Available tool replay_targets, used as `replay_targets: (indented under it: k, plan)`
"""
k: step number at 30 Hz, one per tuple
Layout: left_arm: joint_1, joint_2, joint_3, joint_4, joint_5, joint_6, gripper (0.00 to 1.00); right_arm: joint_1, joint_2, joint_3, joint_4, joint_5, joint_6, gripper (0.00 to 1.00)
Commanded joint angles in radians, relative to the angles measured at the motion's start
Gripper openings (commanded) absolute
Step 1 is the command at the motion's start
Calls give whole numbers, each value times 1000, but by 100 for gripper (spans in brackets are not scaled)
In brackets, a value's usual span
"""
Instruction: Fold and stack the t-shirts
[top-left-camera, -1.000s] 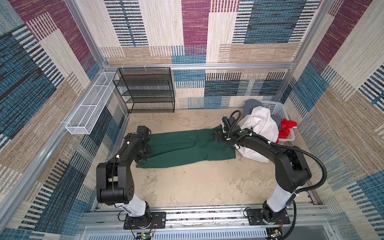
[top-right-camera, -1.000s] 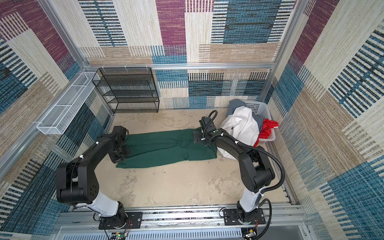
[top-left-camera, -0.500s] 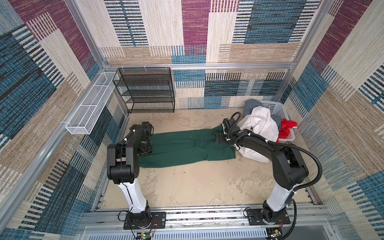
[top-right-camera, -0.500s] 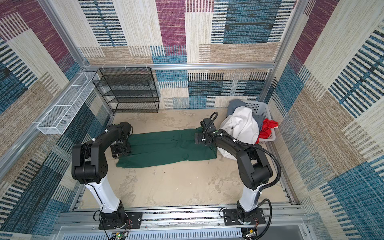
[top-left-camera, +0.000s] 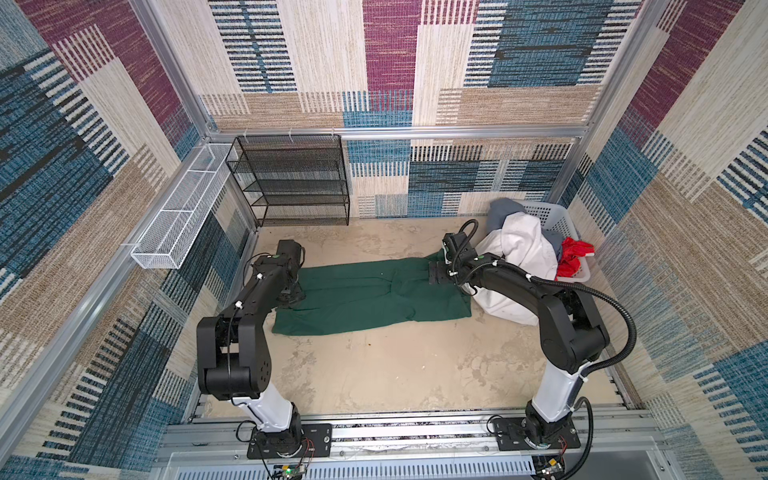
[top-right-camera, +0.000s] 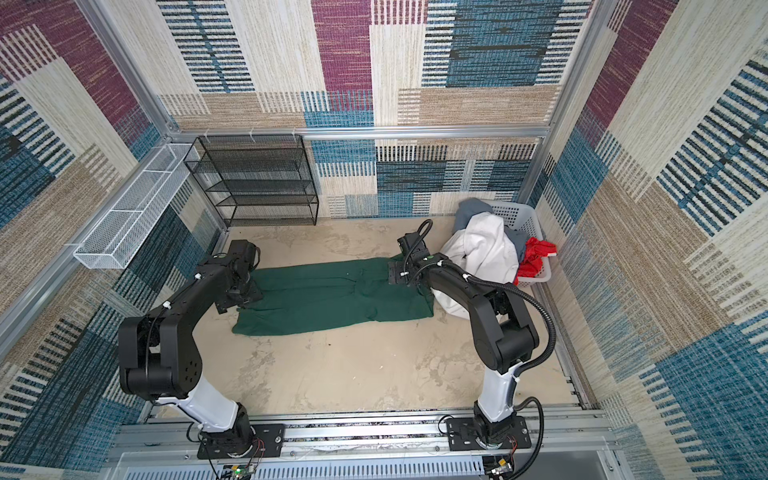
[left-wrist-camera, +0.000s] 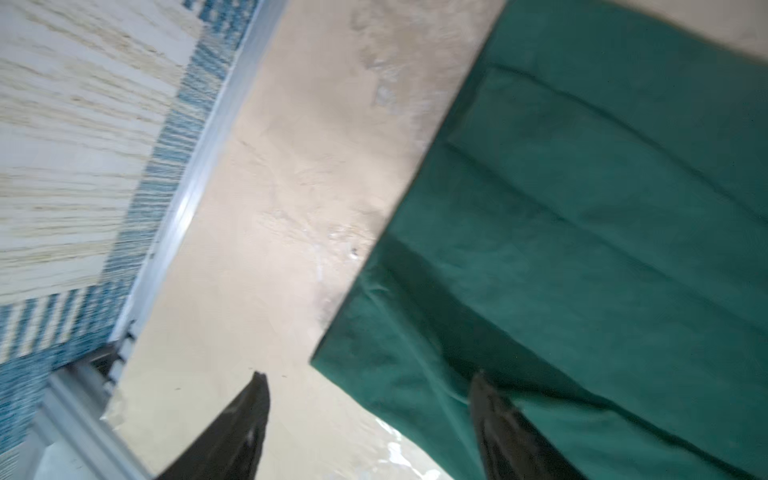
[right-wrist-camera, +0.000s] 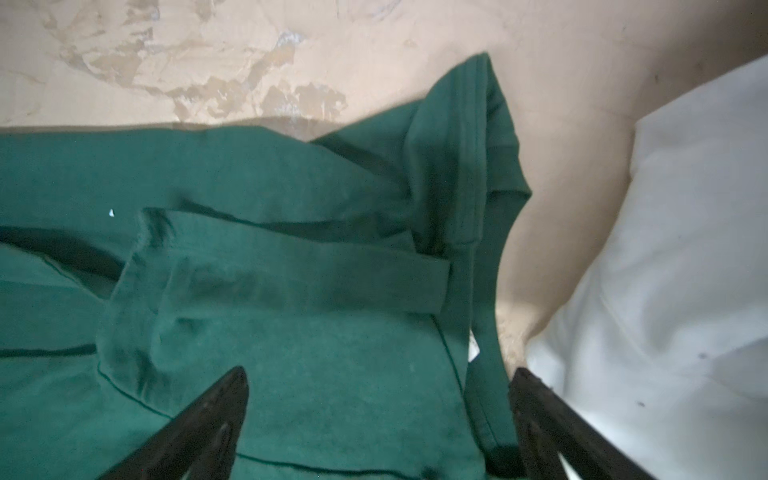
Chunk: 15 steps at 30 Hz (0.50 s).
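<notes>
The dark green t-shirt (top-left-camera: 365, 295) (top-right-camera: 332, 295) lies as a long flat strip across the table (top-left-camera: 395, 365). My left gripper (top-left-camera: 291, 297) (left-wrist-camera: 368, 378) hangs open over its left end; one fingertip (left-wrist-camera: 259, 384) is above bare table, and the cloth's corner (left-wrist-camera: 582, 249) lies loose between the jaws. My right gripper (top-left-camera: 436, 274) (right-wrist-camera: 378, 374) stands open just above the right end, where the collar and a folded sleeve (right-wrist-camera: 291, 291) are bunched. White (top-left-camera: 519, 253), grey (top-left-camera: 500, 208) and red (top-left-camera: 575, 255) t-shirts are heaped at the right.
The pale perforated basket (top-left-camera: 555, 216) sits in the back right corner, with the white shirt spilling out beside my right arm. A black mesh shelf (top-left-camera: 295, 183) stands at the back. A white wire tray (top-left-camera: 183, 216) hangs on the left wall. Patterned walls enclose the table.
My left gripper has opened and let go of the green t-shirt's left end, and the left arm has shifted its pose. The right gripper has stayed open in place.
</notes>
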Motion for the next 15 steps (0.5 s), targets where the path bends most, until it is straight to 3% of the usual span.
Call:
replay_targets:
  k: [1,5,9,15]
  plan:
    - [-82,-29,-39,188,54,-38,80,0,18,42,-48,28,14,99]
    - [-187,-34,-123,284,42,-58,80,-1,45,85,-106,68,48,99]
    - [-195,-3,-257,432,105,-91,81,-1,89,97,-128,69,85,99]
    - [-195,130,-268,437,188,-125,81,-1,214,191,-181,64,136,99]
